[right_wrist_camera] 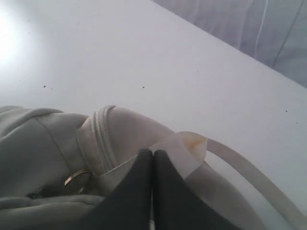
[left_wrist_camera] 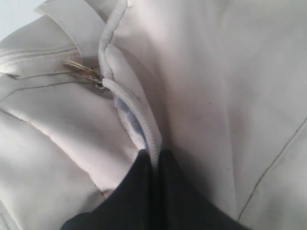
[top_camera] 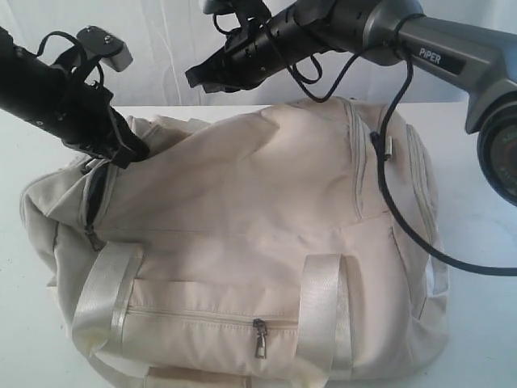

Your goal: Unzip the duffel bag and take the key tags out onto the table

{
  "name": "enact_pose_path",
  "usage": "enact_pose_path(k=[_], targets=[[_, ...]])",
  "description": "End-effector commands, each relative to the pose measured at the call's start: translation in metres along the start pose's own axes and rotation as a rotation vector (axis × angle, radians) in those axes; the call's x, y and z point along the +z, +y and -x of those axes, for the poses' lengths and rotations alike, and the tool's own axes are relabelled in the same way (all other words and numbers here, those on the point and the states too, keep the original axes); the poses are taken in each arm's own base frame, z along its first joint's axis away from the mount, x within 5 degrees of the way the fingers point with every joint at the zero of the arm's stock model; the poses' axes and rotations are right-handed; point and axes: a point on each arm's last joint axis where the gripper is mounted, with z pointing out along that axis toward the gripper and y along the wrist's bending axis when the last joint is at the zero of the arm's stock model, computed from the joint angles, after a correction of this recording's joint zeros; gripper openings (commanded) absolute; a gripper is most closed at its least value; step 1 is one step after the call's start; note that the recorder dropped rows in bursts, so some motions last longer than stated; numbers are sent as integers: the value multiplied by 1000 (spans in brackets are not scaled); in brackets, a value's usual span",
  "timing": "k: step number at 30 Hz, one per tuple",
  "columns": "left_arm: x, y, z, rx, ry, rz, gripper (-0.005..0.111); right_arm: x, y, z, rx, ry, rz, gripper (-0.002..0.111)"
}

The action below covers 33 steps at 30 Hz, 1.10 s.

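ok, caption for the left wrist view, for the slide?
Left jaws shut on a corded seam of the duffel bag, grey lining showing beside it, brass ring nearby.

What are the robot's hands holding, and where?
Left gripper pinches the bag by its piped edge. Right gripper is shut beside a strap; it holds nothing.

One duffel bag (top_camera: 258, 210), one table (top_camera: 485, 339), two hands, left hand (left_wrist_camera: 152, 155), right hand (right_wrist_camera: 152, 153), two front webbing straps (top_camera: 105, 299)
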Motion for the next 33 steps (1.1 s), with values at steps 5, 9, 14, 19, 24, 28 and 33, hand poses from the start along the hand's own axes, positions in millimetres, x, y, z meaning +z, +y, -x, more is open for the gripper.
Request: enact_pose_path(k=[5, 9, 14, 19, 24, 28, 33], targets=[[7, -15, -22, -34, 96, -87, 0, -9, 10, -6, 73, 122, 110, 0], [26, -16, -43, -101, 124, -83, 0, -6, 24, -5, 87, 124, 165, 0], [28, -17, -44, -133, 107, -88, 0, 1, 43, -3, 63, 114, 182, 18], [28, -18, -43, -147, 99, -101, 0, 16, 55, -6, 53, 96, 178, 41], [28, -18, -42, -158, 90, -104, 0, 37, 53, -22, 120, 137, 173, 46], [28, -19, -42, -167, 83, -107, 0, 45, 50, -27, 146, 138, 160, 46], [28, -19, -42, -169, 82, -108, 0, 53, 55, -32, 146, 140, 160, 46]])
